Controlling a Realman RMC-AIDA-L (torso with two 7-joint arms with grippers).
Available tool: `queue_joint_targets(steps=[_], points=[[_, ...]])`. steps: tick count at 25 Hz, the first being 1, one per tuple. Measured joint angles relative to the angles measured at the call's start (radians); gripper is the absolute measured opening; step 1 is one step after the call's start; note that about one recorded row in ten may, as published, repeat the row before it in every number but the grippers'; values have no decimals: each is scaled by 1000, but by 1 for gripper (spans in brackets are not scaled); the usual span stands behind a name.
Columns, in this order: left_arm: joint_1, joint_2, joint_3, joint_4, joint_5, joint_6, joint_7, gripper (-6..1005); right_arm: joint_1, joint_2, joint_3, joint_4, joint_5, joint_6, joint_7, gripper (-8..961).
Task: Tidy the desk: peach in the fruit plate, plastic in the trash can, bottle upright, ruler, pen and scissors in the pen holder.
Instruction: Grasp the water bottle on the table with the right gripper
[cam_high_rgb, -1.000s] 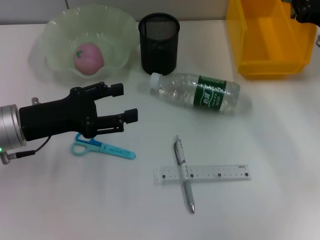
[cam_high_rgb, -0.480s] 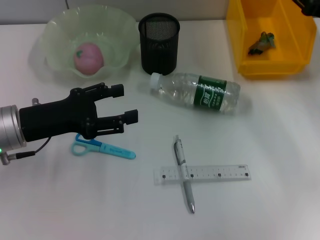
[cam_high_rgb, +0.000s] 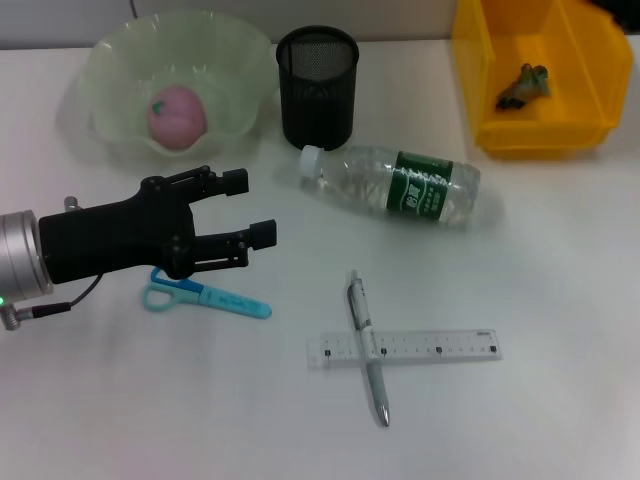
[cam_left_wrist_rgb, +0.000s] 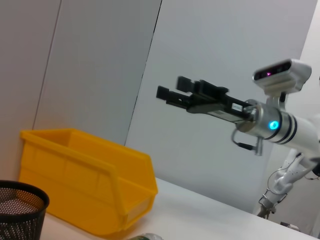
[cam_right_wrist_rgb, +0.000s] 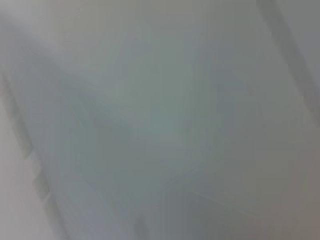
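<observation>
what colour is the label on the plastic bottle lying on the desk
Dark green with white print, on the clear plastic water bottle; the head view shows it best.

a white desk (cam_high_rgb: 560, 300) under even light; plain grey panelled wall (cam_left_wrist_rgb: 100, 75) behind it.

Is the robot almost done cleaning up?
Partly. The pink peach lies in the pale green plate, and crumpled plastic in the yellow bin. The clear bottle lies flat; scissors, pen and ruler wait outside the black mesh holder. The left gripper hovers open, empty.
</observation>
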Motion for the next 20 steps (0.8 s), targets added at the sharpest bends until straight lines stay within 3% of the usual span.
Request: queue_joint_targets(steps=[1, 2, 5, 7, 10, 11, 14, 16, 20], points=[[0, 0, 1, 0, 0, -1, 0, 788, 22, -10, -4, -70, -130, -47, 102, 766], [0, 0, 1, 0, 0, -1, 0, 788, 22, -10, -4, -70, -130, -47, 102, 768], [1, 0, 1, 0, 0, -1, 0, 786, 93, -31, -10, -141, -353, -110, 235, 774], [1, 0, 0, 0, 0, -1, 0, 786, 166, -48, -34, -154, -523, -139, 309, 776], [2, 1, -1, 0, 0, 0, 0, 784, 248, -56, -94, -151, -685, -129, 362, 776], [4, 1, -2, 0, 0, 1, 0, 784, 285, -46, -139, -150, -770, -91, 375, 777], [7, 1, -3, 0, 0, 1, 1, 783, 311, -30, -179, -150, -829, -41, 379, 777], [8, 1, -3, 0, 0, 2, 5, 782, 342, -5, -263, -139, -904, 41, 381, 777], [10, 0, -3, 0, 0, 3, 8, 780, 368, 14, -323, -116, -960, 98, 387, 778]])
